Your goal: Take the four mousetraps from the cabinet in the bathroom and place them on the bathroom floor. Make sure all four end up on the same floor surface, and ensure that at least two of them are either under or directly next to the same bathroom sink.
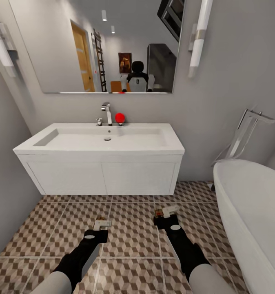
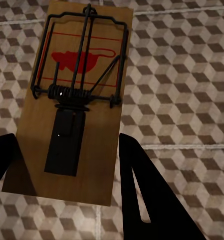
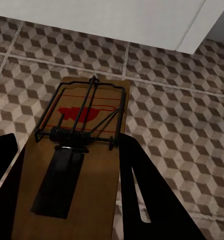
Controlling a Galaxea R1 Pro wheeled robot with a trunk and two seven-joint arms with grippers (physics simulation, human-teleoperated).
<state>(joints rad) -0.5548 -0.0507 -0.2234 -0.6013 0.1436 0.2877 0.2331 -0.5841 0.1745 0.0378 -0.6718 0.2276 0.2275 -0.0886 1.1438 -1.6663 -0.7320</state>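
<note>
Mousetrap (image 2: 77, 100) between left gripper (image 2: 67, 165) fingers, near end in view.

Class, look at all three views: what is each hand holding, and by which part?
Each holds a mousetrap between its fingers, by the long side edges near the board's plain end: the left hand holds one mousetrap, the right hand another mousetrap.

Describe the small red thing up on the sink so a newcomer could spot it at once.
Start at the wide white rectangular wall-hung sink under the big mirror. On its back ledge stands the chrome tap; the small round red object sits just beside it, toward the bathtub. It is the one bright red item on the white basin.
</note>
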